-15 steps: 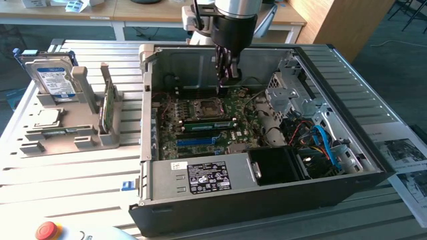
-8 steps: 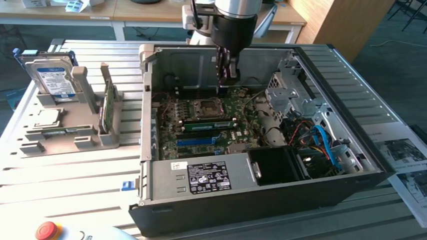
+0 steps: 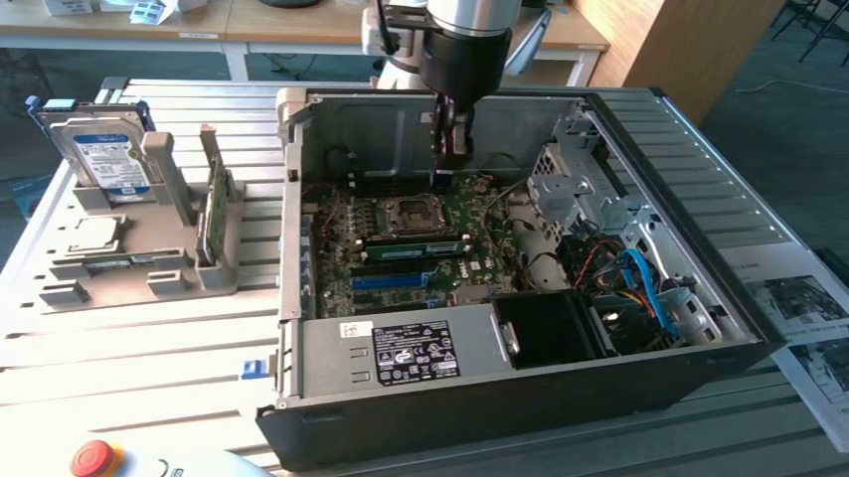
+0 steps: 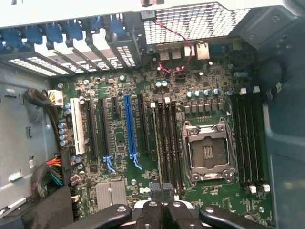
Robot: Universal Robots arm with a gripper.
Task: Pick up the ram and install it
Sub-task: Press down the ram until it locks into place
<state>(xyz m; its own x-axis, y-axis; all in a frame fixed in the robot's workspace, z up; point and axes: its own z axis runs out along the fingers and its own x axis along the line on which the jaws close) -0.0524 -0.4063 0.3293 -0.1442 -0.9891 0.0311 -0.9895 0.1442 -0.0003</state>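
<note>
gripper (image 3: 454, 149) hanging inside the open computer case (image 3: 743, 328), jaws pressed together over the motherboard (image 4: 119, 157), pinching nothing visible | ram (image 3: 414, 249) lying seated in a slot beside the processor socket (image 4: 208, 151), apparently installed

Green motherboard (image 4: 143, 157) with a blue slot (image 4: 128, 126), black pincer (image 4: 164, 217), blue-labelled silver drive (image 3: 103, 149).

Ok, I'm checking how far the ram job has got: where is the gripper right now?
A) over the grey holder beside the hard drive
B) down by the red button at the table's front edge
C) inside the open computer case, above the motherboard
C: the gripper hangs inside the open computer case, above the motherboard and close to the processor socket.
</note>
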